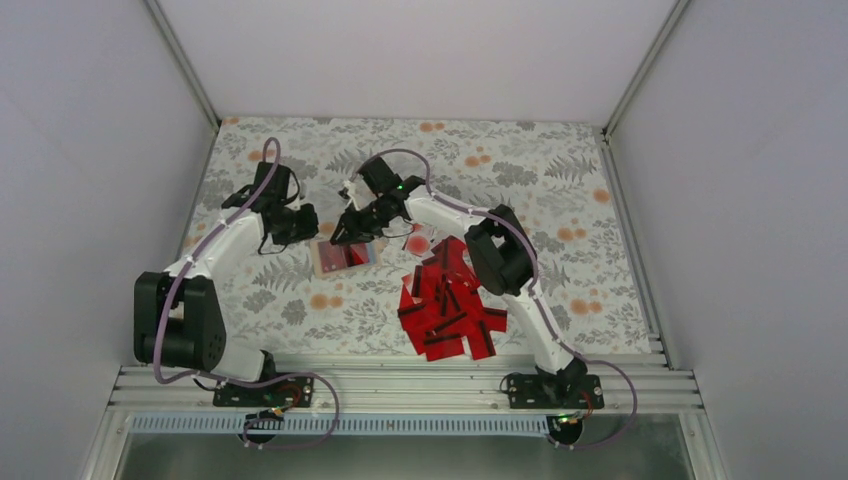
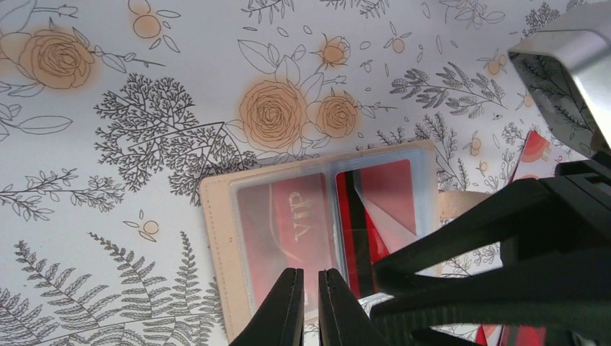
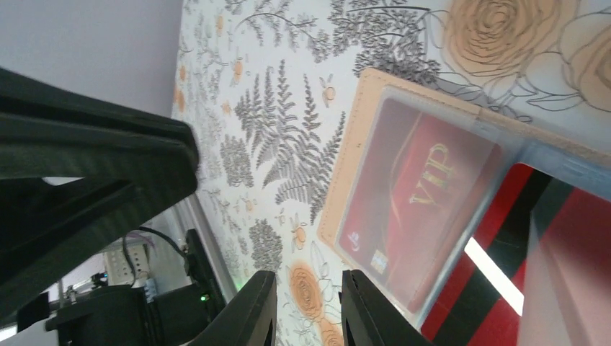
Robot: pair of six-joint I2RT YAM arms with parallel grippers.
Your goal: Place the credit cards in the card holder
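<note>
Desk (image 1: 600, 330): covered with a floral cloth (image 1: 540, 170), grey leaves and orange blooms.

Holder (image 2: 220, 223): tan, lying flat on the cloth left of centre, clear-pocket side up. It sits just in front of both end effectors and left of the card pile, apart from it.

Pockets: two clear windows side by side. One shows a dark red VIP card (image 2: 292, 223) with gold letters. The other shows a striped card (image 2: 378, 202), red with a black band. How far in the striped card sits is unclear, as the right arm's fingers cover its near end.

Cards (image 1: 450, 300): a loose red heap with black stripes, overlapping at all angles, right of the holder and under the right arm's forearm.

Pale card (image 1: 418, 242): white face with a red blot, at the far edge of the heap, near the right end effector.

Left end effector (image 2: 310, 275): closed, only a slit between the fingers. Its tips hang in the air by the holder's far left corner. They neither pinch nor press the holder.

Right end effector (image 3: 308, 277): slightly open, with bare cloth showing in the gap and nothing seen between the fingers. It reaches in over the holder's striped-card side, close beside the left one.
</note>
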